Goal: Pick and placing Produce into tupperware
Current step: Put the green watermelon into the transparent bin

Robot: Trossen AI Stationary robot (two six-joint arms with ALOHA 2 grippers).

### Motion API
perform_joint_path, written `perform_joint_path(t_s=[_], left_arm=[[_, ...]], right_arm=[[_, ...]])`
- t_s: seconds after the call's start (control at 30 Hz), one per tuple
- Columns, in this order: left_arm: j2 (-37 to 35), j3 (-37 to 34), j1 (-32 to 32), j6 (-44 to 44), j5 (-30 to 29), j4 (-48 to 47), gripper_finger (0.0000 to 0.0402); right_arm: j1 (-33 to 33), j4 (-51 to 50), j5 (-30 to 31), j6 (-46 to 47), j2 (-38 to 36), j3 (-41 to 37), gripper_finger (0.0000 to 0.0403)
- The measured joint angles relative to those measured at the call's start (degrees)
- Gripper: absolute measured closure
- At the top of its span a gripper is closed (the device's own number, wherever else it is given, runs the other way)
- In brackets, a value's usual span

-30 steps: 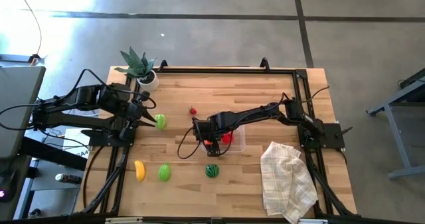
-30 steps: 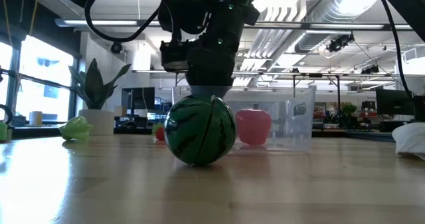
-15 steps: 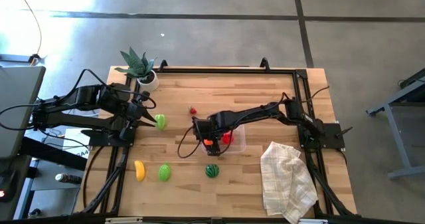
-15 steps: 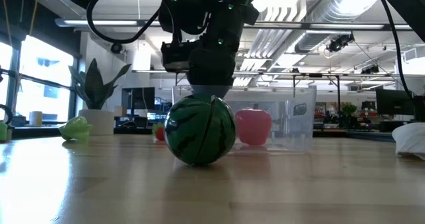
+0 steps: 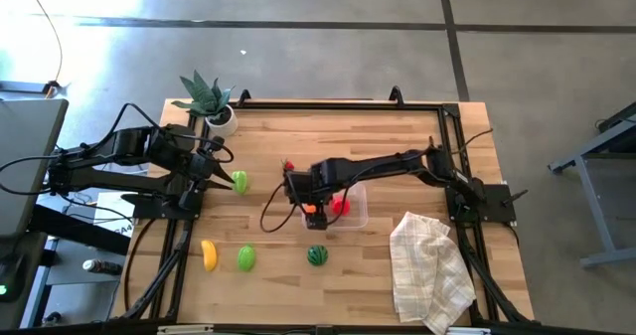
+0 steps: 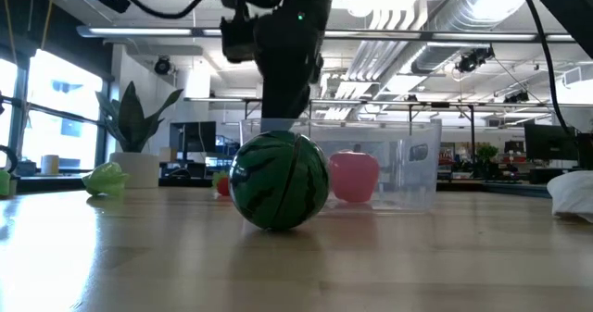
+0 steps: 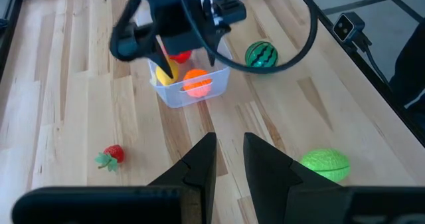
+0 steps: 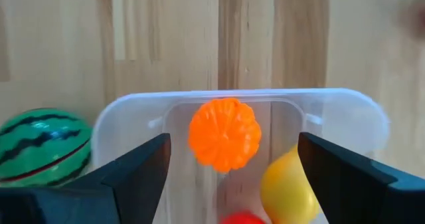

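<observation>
The clear tupperware (image 5: 350, 214) (image 8: 362, 111) (image 6: 408, 168) holds an orange (image 8: 224, 133) (image 5: 311, 212), a yellow lemon (image 8: 287, 184) and a red pepper (image 5: 340, 206) (image 6: 353, 176). My right gripper (image 8: 232, 147) (image 5: 306, 190) hangs open above the tupperware's left end, over the orange, touching nothing. The striped watermelon (image 5: 317, 254) (image 6: 280, 180) rests on the table just nearer. A banana (image 5: 209, 254), a green piece (image 5: 245, 258) and a strawberry (image 5: 288, 164) (image 7: 111, 156) lie on the wood. My left gripper (image 7: 229, 161) (image 5: 225, 180) is nearly closed beside another green piece (image 5: 239, 182) (image 7: 323, 163).
A spiky potted plant (image 5: 209, 101) (image 6: 134, 118) stands at the far left corner. A white checked cloth (image 5: 429, 270) lies bunched at the near right. A black frame (image 5: 338, 103) runs along the table's edges. Bare wood shows between the tupperware and the left arm.
My right gripper has risen from the tupperware's left end. The orange has stayed inside the tupperware. The watermelon and the other pieces have kept their places.
</observation>
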Motion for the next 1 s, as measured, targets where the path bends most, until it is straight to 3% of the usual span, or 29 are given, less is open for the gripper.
perform_joint_path(t_s=[0.47,0.7,1.0], left_arm=[[0.02,0.0,0.0,0.02,0.01,0.0,0.0334],[-0.01,0.0,0.0,0.0,0.01,0.0,0.0334],[0.02,0.0,-0.02,-0.01,0.02,0.0,0.0334]], right_arm=[[-1.18,-23.73,0.19,1.97,-0.03,22.05,0.0082],[1.82,-25.78,-0.88,5.16,-8.32,16.85,0.0085],[12.85,-26.85,5.17,15.83,-15.02,15.5,0.0087]])
